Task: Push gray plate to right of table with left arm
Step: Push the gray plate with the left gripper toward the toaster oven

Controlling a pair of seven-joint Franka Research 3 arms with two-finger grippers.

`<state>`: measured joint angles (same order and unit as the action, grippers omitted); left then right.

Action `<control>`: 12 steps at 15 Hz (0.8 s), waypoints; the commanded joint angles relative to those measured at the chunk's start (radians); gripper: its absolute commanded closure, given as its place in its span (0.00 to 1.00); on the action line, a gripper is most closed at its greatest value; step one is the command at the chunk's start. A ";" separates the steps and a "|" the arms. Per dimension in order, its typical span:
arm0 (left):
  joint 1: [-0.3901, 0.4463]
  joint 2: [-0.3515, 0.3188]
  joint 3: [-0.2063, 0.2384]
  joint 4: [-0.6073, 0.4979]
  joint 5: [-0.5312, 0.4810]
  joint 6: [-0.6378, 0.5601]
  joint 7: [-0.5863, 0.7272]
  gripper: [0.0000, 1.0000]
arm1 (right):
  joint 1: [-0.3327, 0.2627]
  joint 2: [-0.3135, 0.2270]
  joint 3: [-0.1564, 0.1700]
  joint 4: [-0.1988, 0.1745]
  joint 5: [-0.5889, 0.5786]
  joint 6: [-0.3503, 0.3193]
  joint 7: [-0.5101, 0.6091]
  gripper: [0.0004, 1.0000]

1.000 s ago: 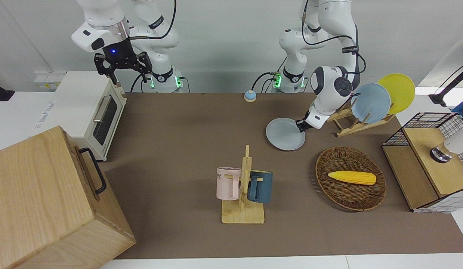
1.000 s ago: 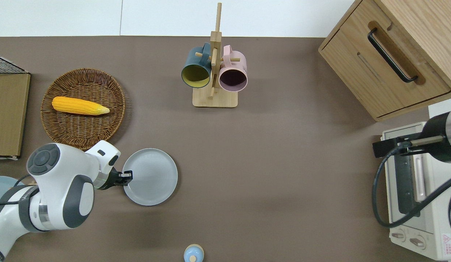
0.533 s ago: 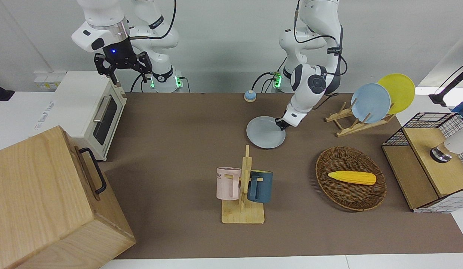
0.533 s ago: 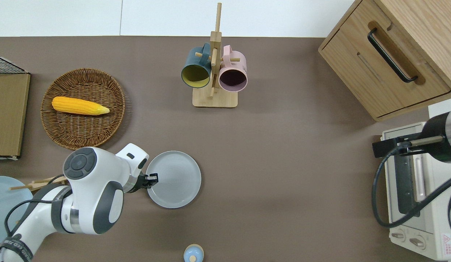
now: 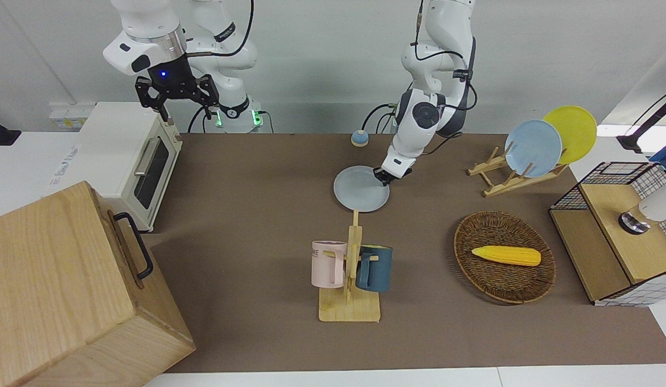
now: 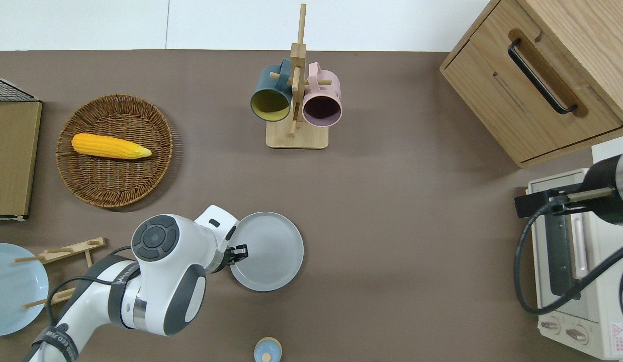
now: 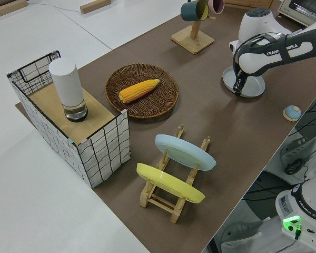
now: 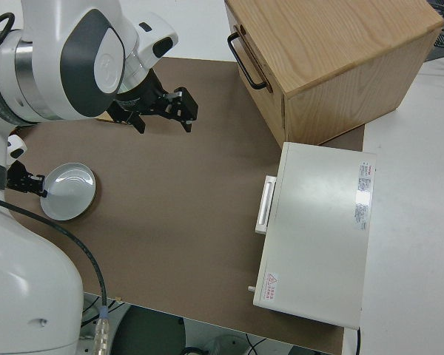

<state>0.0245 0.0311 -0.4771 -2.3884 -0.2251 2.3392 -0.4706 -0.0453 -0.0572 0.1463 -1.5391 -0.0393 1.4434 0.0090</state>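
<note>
The gray plate [image 5: 361, 188] [image 6: 267, 251] lies flat on the brown table [image 5: 246, 215], nearer to the robots than the mug rack [image 5: 350, 269]. My left gripper [image 5: 382, 176] [image 6: 240, 250] is low, with its fingers together, and its tip rests on the plate's rim on the side toward the left arm's end. The plate [image 8: 69, 192] and the gripper [image 8: 29, 183] also show in the right side view. My right gripper [image 5: 186, 110] [image 8: 165, 124] is open and empty, and that arm is parked.
A wicker basket [image 5: 505, 279] holds a corn cob [image 5: 506, 255]. A wooden rack [image 5: 505, 177] holds a light-blue plate and a yellow plate. A small blue bell [image 5: 359, 138] sits near the robots. A toaster oven [image 5: 134, 156] and a wooden cabinet [image 5: 69, 290] stand at the right arm's end.
My left gripper has slid the gray plate steadily toward the right arm's end, from beside the plate rack to the table's middle. The right arm has not moved.
</note>
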 commanded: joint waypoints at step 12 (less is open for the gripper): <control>-0.112 0.096 -0.100 -0.009 -0.057 0.218 -0.183 1.00 | -0.007 -0.007 0.002 -0.004 0.002 -0.001 -0.020 0.00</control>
<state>-0.0535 0.0697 -0.5549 -2.3883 -0.2632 2.4962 -0.6017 -0.0453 -0.0572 0.1463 -1.5391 -0.0393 1.4434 0.0090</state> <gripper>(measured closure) 0.969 0.004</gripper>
